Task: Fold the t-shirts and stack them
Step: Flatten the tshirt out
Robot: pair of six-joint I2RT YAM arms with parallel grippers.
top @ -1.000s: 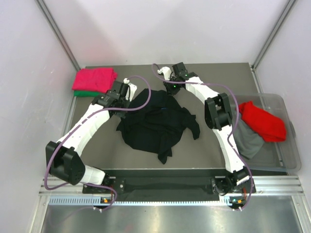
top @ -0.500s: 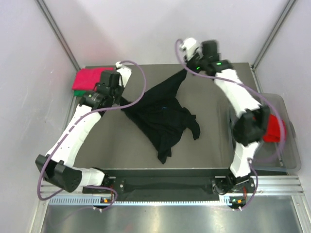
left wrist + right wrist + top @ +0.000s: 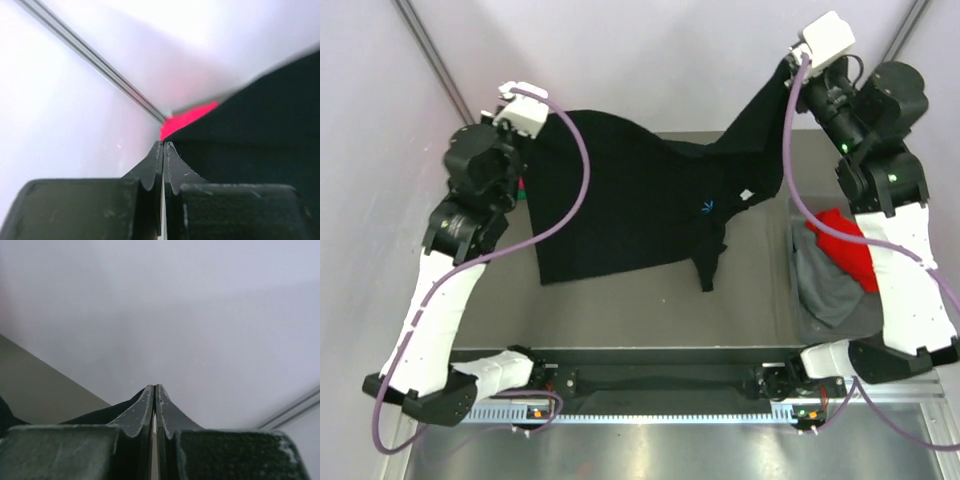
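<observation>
Black tee (image 3: 630, 200) now aloft, edges spread

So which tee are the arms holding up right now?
The black tee, held up between the left gripper and right gripper; the red tee and grey tee lie heaped at the right.

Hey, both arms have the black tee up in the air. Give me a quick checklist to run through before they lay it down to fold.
1. Left gripper shut on the black t-shirt: ok.
2. Right gripper shut on its other corner: ok.
3. Shirt stretched flat between them: not ok; it sags, and one sleeve hangs bunched.
4. Lower hem lifted off the table: cannot tell.
5. Red t-shirt and grey t-shirt in the bin, apart from the black one: ok.
</observation>
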